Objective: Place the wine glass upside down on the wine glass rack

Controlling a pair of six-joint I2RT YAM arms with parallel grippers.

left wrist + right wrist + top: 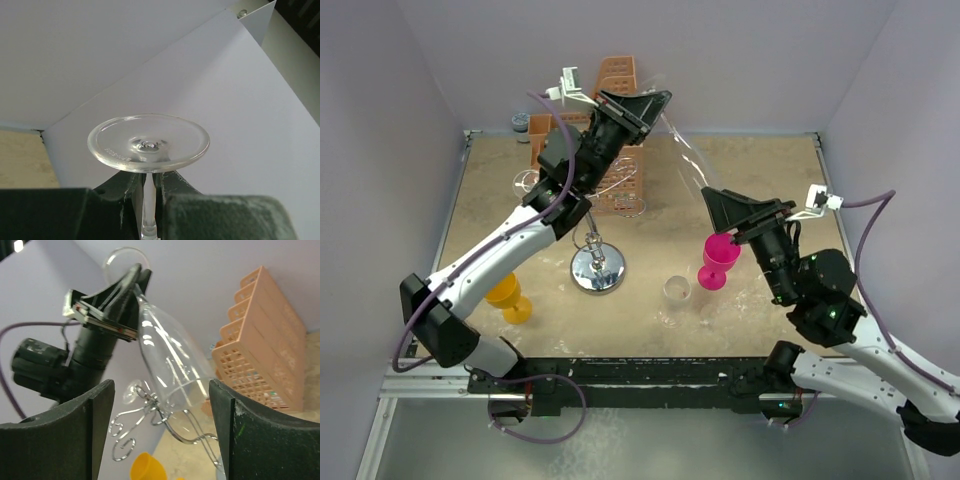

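The clear wine glass looks light, slick and fragile; left gripper clamps its stem, the safest hold, near the wine glass rack; right gripper gapes empty.

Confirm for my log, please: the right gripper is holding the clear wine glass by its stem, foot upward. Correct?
No, it is the left gripper that is holding the clear wine glass by its stem, foot upward. The left wrist view shows it clamped on the stem; the right gripper is open, holding nothing.
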